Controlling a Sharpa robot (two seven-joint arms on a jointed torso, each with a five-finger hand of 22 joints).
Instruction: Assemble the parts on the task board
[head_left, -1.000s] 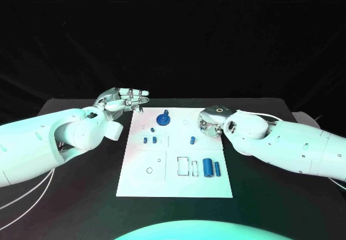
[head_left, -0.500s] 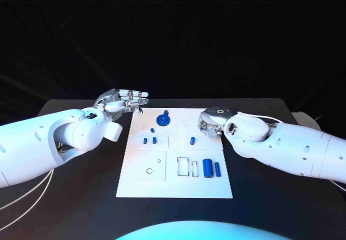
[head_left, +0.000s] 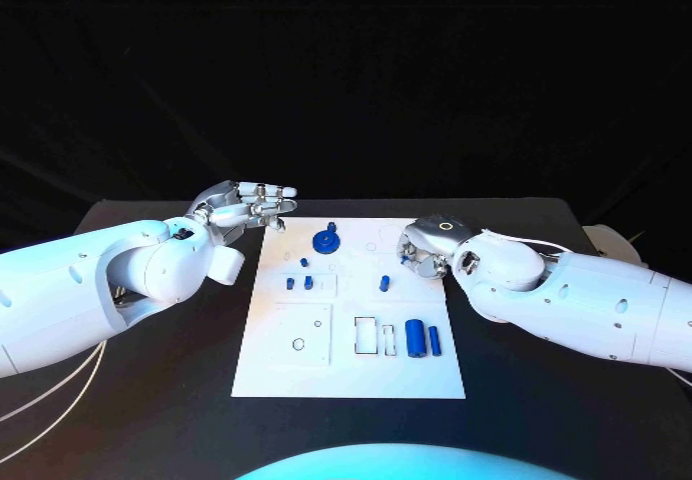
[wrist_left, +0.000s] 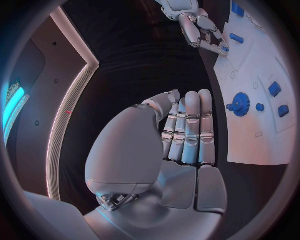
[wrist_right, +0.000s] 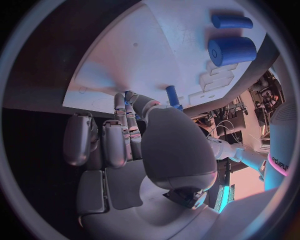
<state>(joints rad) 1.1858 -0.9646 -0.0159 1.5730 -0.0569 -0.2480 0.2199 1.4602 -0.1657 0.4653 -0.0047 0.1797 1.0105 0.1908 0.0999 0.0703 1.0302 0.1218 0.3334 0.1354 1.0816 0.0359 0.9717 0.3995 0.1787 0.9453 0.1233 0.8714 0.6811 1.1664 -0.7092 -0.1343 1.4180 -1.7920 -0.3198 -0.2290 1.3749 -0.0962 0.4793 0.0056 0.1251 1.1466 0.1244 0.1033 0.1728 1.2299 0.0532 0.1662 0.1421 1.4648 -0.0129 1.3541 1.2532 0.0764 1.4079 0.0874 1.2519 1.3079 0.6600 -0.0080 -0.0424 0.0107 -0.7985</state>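
The task board (head_left: 351, 350) lies flat in the middle of the black tabletop (head_left: 159, 400), its long side running away from the robot. Near its far edge stands a blue gear-shaped part (head_left: 327, 240) with a small knob. Closer in, a few small blue pegs (head_left: 297, 282) sit to one side and another single peg (head_left: 385, 282) stands near the board's right edge. In the near half, a thick blue cylinder (head_left: 415, 335) and a thinner blue rod (head_left: 434, 338) lie side by side, just beside two narrow rectangular slots (head_left: 366, 335).

The right robot hand (head_left: 423, 250) hangs over the board's far right edge, near the single peg; its fingers are curled inward, and whether they pinch anything cannot be told. The left robot hand (head_left: 245, 207) hovers above the tabletop just off the board's far left corner, fingers straight and pressed together, holding nothing.
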